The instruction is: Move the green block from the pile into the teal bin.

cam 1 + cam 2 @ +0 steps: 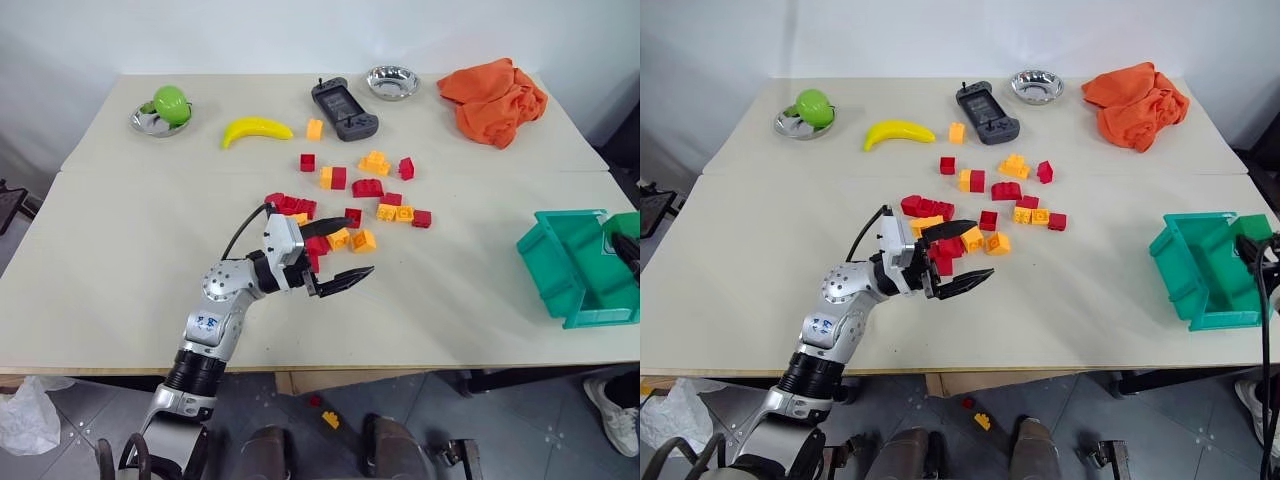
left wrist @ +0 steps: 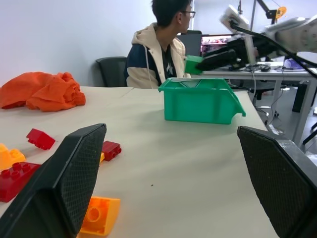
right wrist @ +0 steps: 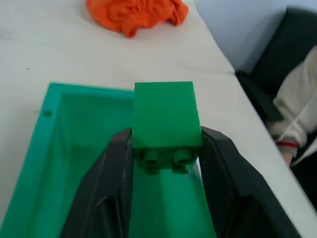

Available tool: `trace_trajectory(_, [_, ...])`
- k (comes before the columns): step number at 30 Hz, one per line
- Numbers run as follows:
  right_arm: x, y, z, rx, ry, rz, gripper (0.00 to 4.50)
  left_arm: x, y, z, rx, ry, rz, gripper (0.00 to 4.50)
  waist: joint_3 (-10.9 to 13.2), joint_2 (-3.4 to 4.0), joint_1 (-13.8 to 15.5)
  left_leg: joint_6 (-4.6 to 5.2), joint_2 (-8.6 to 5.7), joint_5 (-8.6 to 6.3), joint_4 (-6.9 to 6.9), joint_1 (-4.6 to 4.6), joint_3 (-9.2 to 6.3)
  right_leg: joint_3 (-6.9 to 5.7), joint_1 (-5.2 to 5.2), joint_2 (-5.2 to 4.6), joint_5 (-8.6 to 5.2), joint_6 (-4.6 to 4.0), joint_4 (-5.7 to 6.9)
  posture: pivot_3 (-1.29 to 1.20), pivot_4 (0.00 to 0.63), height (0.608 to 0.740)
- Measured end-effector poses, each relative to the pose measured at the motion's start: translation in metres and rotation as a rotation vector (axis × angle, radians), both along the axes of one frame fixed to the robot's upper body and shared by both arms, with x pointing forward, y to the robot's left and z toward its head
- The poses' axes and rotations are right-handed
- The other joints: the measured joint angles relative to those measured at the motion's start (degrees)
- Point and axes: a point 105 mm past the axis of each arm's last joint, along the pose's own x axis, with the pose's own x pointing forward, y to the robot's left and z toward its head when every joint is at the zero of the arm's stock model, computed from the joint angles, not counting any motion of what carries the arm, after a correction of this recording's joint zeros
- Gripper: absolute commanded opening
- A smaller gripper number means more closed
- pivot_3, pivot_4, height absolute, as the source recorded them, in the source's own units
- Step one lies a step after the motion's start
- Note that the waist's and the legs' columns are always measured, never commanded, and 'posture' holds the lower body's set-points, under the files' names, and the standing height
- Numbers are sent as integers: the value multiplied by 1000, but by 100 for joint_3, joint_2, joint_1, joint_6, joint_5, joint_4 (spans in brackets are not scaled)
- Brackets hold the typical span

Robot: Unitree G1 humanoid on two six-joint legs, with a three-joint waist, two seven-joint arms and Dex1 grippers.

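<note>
Over the bin (image 3: 44, 163), the right wrist view shows the block (image 3: 166, 121) pinched between the right gripper (image 3: 166, 148) fingers, studs facing the camera. From the head, the left gripper (image 1: 345, 250) hangs open, empty, beside the pile (image 1: 350, 200).

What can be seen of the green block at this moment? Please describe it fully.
The green block is a small studded brick of smooth, plain green plastic, with a seam across its upper face and round studs facing the camera. The right gripper holds it between its two black fingers, one pressing on each side. It hangs above the open teal bin, at the table's right edge, touching neither the bin nor the table.
</note>
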Motion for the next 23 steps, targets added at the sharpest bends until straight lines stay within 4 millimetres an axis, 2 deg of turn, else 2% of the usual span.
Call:
trace_trajectory(3, [2,1,3,1,-16,7,3871,1,3,-2,19,0,6,4500,0,0,12,0,0,0,1,0,-2,-1,0,0,0,0,1,0,150,740])
trace_trajectory(5, [3,2,4,-10,-15,18,4487,4,13,-4,37,0,46,4500,0,0,12,1,0,0,1,0,-2,-1,1,0,0,0,0,0,150,740])
trace_trajectory(9, [12,14,8,-24,-20,101,4487,11,37,-9,51,9,157,4500,0,0,-4,1,0,0,1,0,-3,-1,1,0,0,0,2,0,150,740])
trace_trajectory(10, [17,25,13,-26,-42,171,4487,12,46,-12,54,17,196,4500,0,0,-23,0,2,0,-1,3,-3,0,1,1,0,0,0,0,150,740])
trace_trajectory(12, [24,63,26,-43,-104,375,4487,18,67,-17,48,46,304,4500,0,0,-53,0,6,0,-4,7,-5,0,1,3,0,-1,3,0,150,740])
trace_trajectory(14, [25,104,30,-81,-139,585,4487,22,86,-18,43,58,404,4500,1,-1,-29,-1,7,0,-2,6,-8,-2,4,4,1,-1,1,0,150,740])
trace_trajectory(16, [23,140,19,-97,-152,772,4487,22,106,-17,43,50,492,4500,3,-10,-4,2,6,-1,0,6,-11,-7,12,3,1,-1,-3,0,150,740])
trace_trajectory(19, [18,192,-11,-59,-154,1012,4487,13,141,-29,68,90,623,4500,1,-13,7,3,2,-4,0,7,-18,-13,21,0,1,-1,-6,0,150,740])
trace_trajectory(21, [18,211,-29,-51,-123,1091,4487,7,153,-41,101,127,679,4500,2,-13,26,5,-3,-5,8,6,-19,-14,21,-5,2,1,-4,0,150,740])
trace_trajectory(23, [23,214,-38,-80,-118,1112,4487,-5,159,-49,141,138,694,4500,3,-14,28,9,-2,-8,20,6,-22,-15,29,-5,3,3,-5,0,150,740])
